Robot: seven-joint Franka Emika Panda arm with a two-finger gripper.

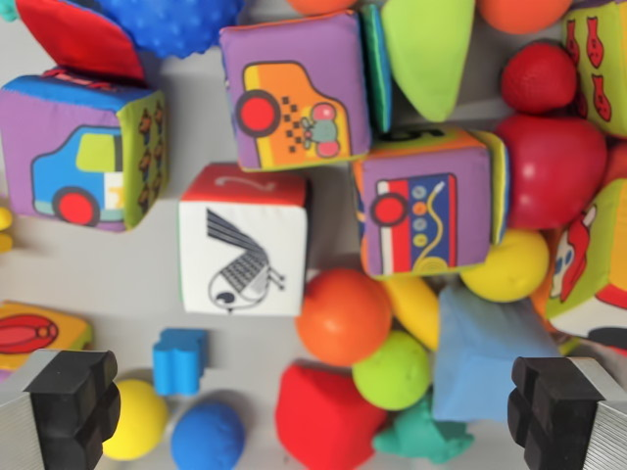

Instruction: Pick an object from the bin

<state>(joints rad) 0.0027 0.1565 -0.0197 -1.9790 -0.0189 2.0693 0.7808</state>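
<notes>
Hand: the hand [318, 416] hangs released over the bin, its two black fingertips [71, 401] spread wide at the bottom corners of the wrist view, nothing between them.
Target, as I judge it: the red soft block [323, 416] with rounded corners, lying almost midway between the fingertips at the bottom of the view, on the grey bin floor [108, 274].
Its look: plain red, plush-like cloth, no print showing, lower edge cut off by the frame.
Neighbours: a smooth orange ball [343, 316] just above it, a lime green ball [392, 370] touching or nearly touching at the wrist view's right, a teal soft shape [423, 436] beside that, a blue ball [207, 436] apart to the wrist view's left.
Doing the step well: come straight down, keeping the block centred; the gap on its left is open, but the right fingertip would land near the pale blue soft wedge [485, 352] and the teal shape, so a small shift leftward may help.
Risk: the balls could roll and nudge the block as the fingers close.
Further off: a white cloth cube printed with a bird [243, 245] sits well above, clear of the descent.
</notes>
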